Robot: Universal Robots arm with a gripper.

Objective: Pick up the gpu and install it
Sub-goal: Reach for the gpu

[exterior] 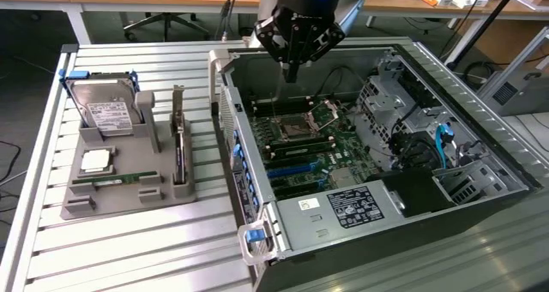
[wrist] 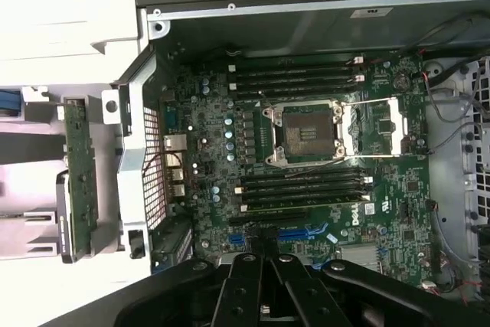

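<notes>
Judging from how things lie, you are at the very start of the job. The gpu [exterior: 179, 152] stands on its long edge in the grey holder [exterior: 120, 199] on the worktop [exterior: 128, 253]. It is well off to the exterior view's left of the open computer case [exterior: 283, 237], with its silver bracket rising at the far end. Nothing has hold of it. Your arm [exterior: 302, 9] hangs over the far side of the case, above the motherboard [exterior: 302, 144], and its jaws are pressed together with nothing between them. In the wrist view you look straight down on the board. The blue expansion slots [wrist: 302, 231] near the jaws are bare, so no card is seated. The hard drive [exterior: 103, 109] and the memory stick [exterior: 116, 178] sit in the same holder, near the gpu but apart from it. By my reading, both the pick-up and the install are yet to be done.
</notes>
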